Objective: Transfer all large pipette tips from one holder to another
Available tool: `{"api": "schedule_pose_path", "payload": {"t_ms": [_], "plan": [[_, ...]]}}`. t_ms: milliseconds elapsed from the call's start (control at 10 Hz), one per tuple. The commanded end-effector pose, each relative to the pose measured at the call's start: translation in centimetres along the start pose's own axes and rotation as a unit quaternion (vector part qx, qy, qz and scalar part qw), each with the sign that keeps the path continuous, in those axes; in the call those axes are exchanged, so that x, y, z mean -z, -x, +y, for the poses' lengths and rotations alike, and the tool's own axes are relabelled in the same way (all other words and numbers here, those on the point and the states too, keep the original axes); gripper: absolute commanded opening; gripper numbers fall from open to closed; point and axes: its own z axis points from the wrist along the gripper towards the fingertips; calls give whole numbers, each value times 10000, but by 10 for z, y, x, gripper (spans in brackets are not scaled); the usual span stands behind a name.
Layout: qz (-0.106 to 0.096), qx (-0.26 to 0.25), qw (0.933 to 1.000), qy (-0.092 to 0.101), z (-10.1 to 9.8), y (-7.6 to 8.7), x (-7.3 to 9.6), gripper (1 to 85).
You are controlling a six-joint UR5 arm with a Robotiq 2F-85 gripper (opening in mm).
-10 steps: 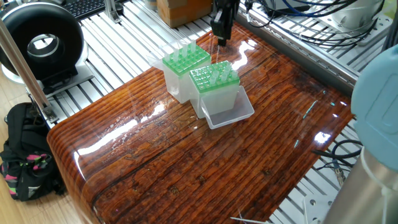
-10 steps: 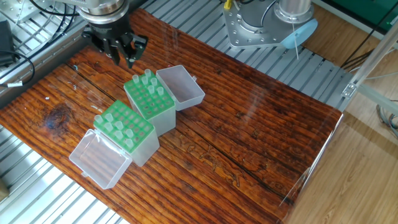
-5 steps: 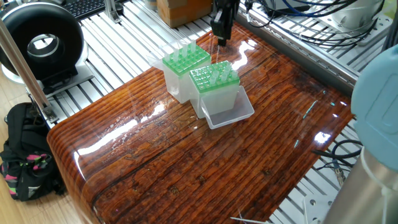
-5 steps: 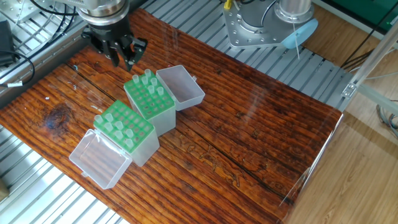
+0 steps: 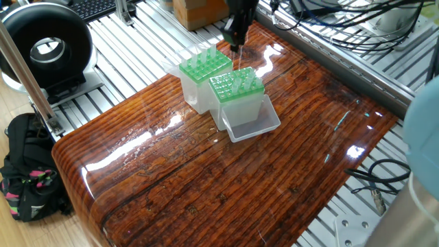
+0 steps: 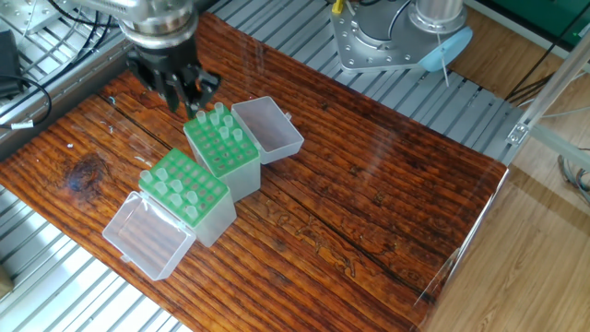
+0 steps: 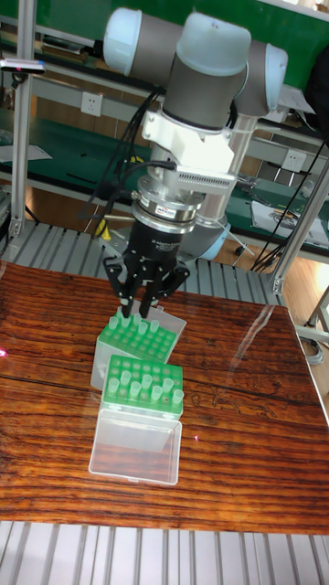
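1. Glossy wood-grain bench [image 6: 369,184] on an aluminium slatted frame, with cables along the far edge; two green-topped tip holders stand touching at its middle, each with its clear lid hinged open.
2. Holder nearer the arm [image 6: 222,148] carries large pipette tips [image 6: 221,118], mostly along its far rows; the other holder [image 6: 185,192] also carries tips [image 6: 175,184] scattered over its top.
3. Tool [image 6: 189,95]: compared with the views of a second ago, it has travelled from beyond the holder's far corner to stand directly over that corner, and sits lower, close above the tip tops.
4. Tall fixed view: tool [image 7: 142,306] fingers converge toward the back row of the far holder [image 7: 137,343]. They look drawn close together, but whether they pinch a tip cannot be told.
5. Reading of the change: judged as the approach to picking from, or placing into, this corner row. Which holder is the source cannot be told. Both holders have tips, so the transfer is unfinished.
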Motion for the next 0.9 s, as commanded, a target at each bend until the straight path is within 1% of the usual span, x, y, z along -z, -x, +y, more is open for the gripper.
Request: {"api": "schedule_pose_path", "payload": {"t_ms": [0, 100, 200, 300, 400, 500, 600, 800], "plan": [[-210, -104, 9985, 493, 40, -3, 4, 310], [-152, -46, 9988, 454, 40, -7, 9, 310], [-128, 14, 9995, 301, 37, -8, 12, 310], [-100, -99, 9995, 270, 43, -6, 14, 307], [3, -255, 9995, 206, 47, -8, 15, 297], [67, -353, 9991, 208, 53, -8, 13, 290], [109, -451, 9988, 146, 53, -10, 10, 270], [187, -479, 9987, 64, 50, -14, 6, 257]]}}
